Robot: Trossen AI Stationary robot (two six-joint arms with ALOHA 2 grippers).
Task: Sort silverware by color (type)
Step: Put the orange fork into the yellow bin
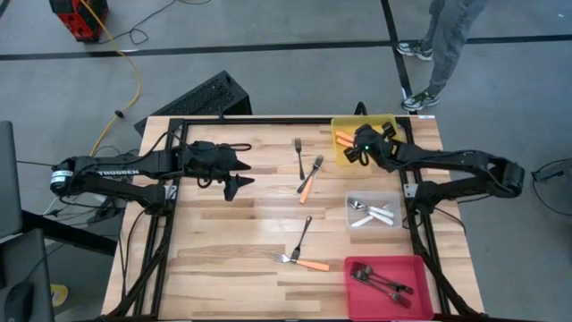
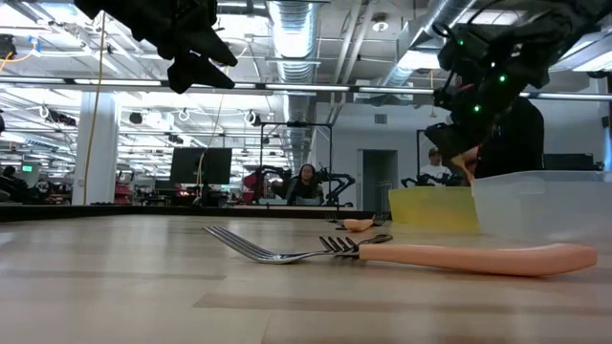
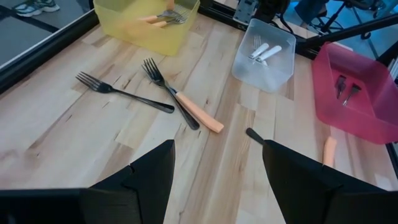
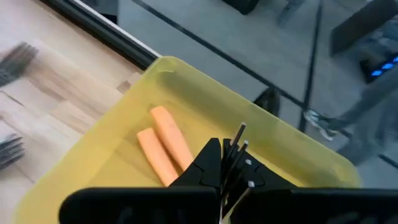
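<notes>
The left gripper [image 1: 234,186] hovers with its fingers spread and empty over the table's left half; the nearest loose forks, a black fork [image 1: 298,152] and an orange-handled fork [image 1: 310,179], lie to its right, long axes running roughly front to back. Farther right, the right gripper [image 1: 362,148] hangs over the yellow bin [image 1: 340,125], closed on what looks like a fork's tines.

The only lettering I can read from here is "TROSSEN" — white capitals along the forearm of the left arm [image 1: 116,172] in the high view. Nothing else carries legible text: the bins, the forks and the table show no labels or numbers I can make out, and the screens and signs in the room behind the table are too small to read.
</notes>
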